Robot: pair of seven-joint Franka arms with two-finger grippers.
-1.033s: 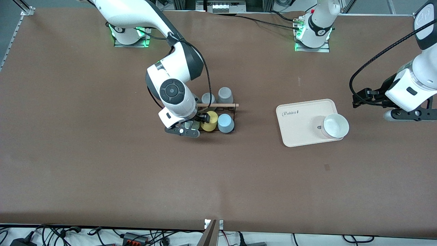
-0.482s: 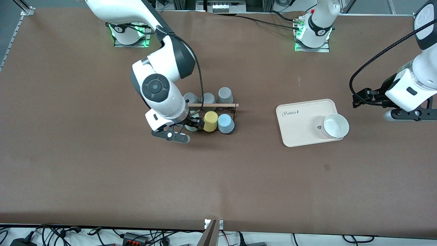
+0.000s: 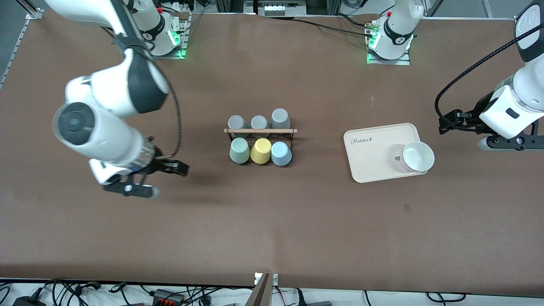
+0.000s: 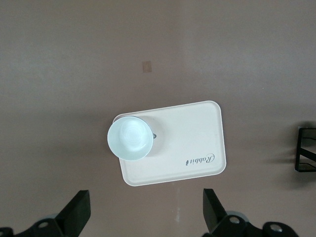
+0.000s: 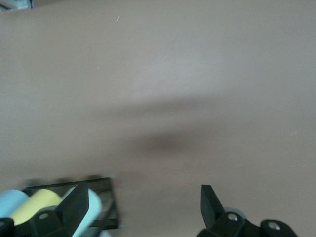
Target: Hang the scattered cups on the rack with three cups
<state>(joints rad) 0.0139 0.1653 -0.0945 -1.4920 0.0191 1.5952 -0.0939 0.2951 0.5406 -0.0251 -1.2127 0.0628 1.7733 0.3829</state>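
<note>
The brown table [image 3: 272, 221] is spanned by both arms. Toward the left arm's end lies a cream tray [image 3: 374, 157] bearing a white bowl [image 3: 418, 156]. At mid-table the rack [image 3: 260, 131] is seen, its wooden dowel's long axis running between the arms' ends; the mint cup [image 3: 239, 150], yellow cup [image 3: 260, 151] and blue cup [image 3: 281, 153] are hung on its nearer side, bases toward the front camera. Three grey cups [image 3: 259, 122] are hung farther off. The right gripper [image 3: 142, 178], fingers spread and empty, is held over bare table toward the right arm's end. The left gripper [image 4: 145, 217], likewise spread, waits near the tray.
</note>
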